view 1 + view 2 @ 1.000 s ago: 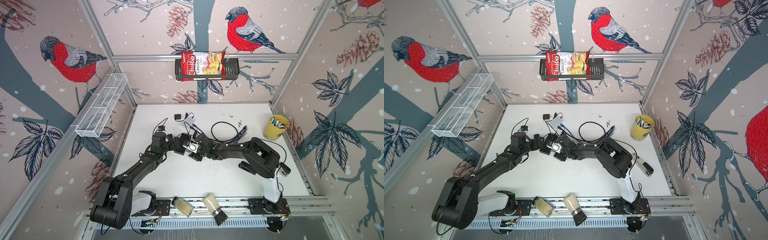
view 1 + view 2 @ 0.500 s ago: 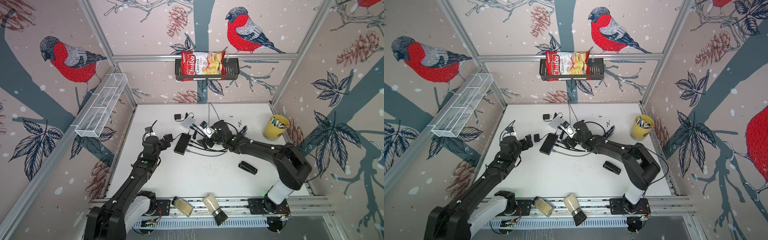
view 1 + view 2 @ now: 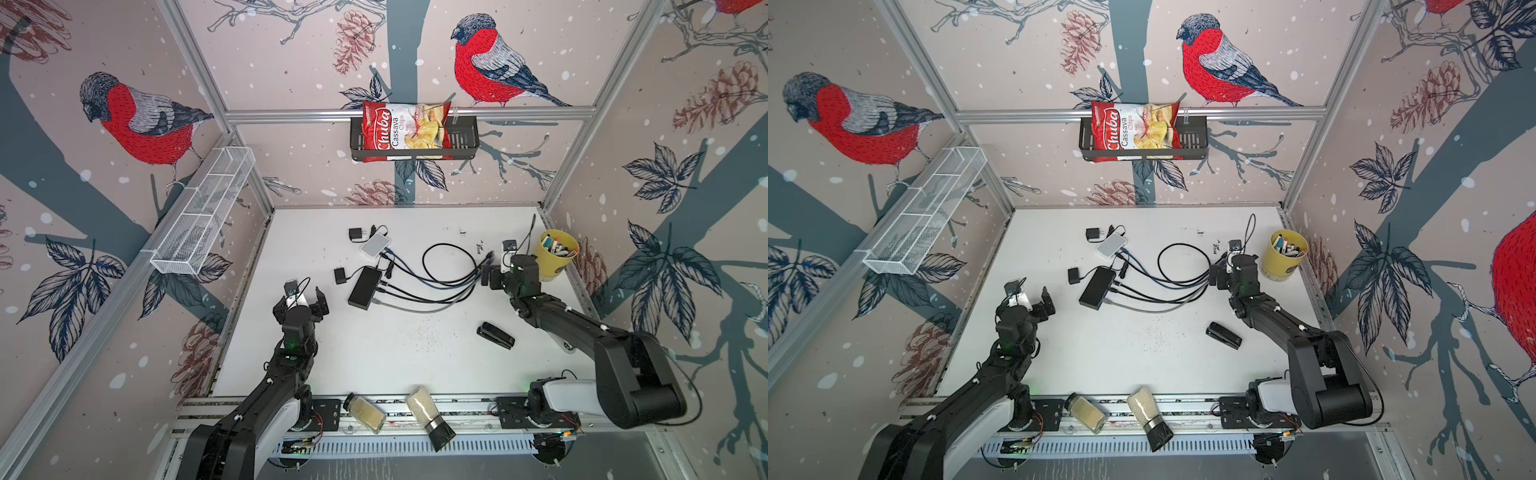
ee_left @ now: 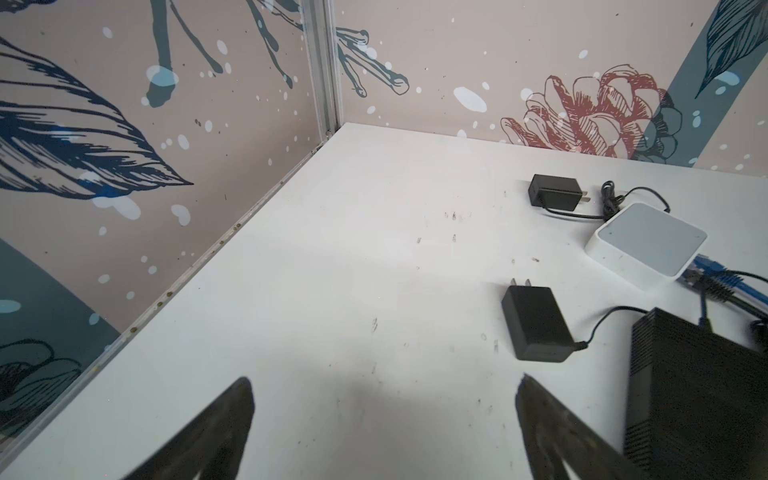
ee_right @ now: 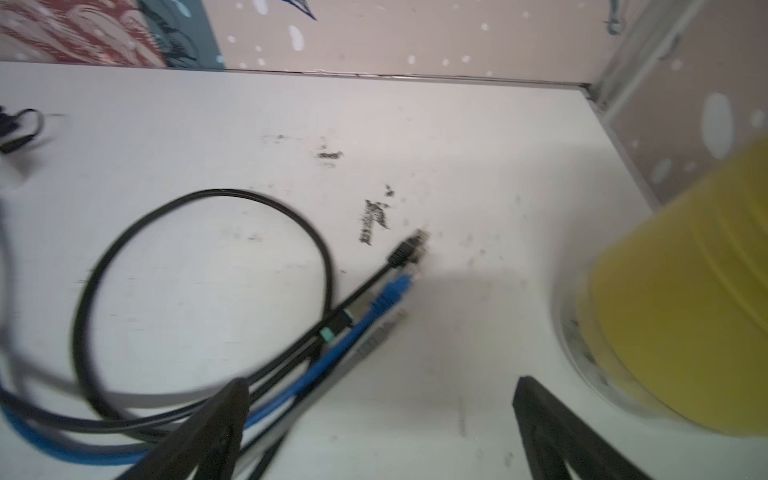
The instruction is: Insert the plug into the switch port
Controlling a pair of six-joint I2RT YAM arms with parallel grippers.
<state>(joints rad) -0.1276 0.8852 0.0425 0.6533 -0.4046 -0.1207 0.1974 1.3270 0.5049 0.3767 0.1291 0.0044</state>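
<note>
The step in hand looks like the retreat: the plug is already in the switch and let go. The right gripper (image 3: 490, 277) hangs low over the table (image 3: 415, 357) near the cup (image 3: 556, 259), fingers spread wide and empty. Its wrist view faces a bunch of loose cable ends: the black plug (image 5: 409, 247) lies farthest out, the blue plug (image 5: 390, 296) beside it and the grey plug (image 5: 376, 338) nearest, all just ahead of the fingertips. Their cables (image 5: 291, 386) run back under one finger. The view is too blurred to tell whether that finger touches them

The switch (image 3: 365, 286), a black box, lies mid-table, well apart from those plugs, with several cables already in the side that faces the right arm. A white box (image 3: 375, 245) sits just behind it, also cabled. I cannot tell from here which port is free

The left gripper (image 3: 300, 303) hovers near the switch on its far side, fingers wide and empty, with only bare table between them in its wrist view

The next move, as I judge it, calls for the right gripper to go on back to rest, open and empty, leaving the plugs where they lie. The switch looks light and may slide when pushed
</note>
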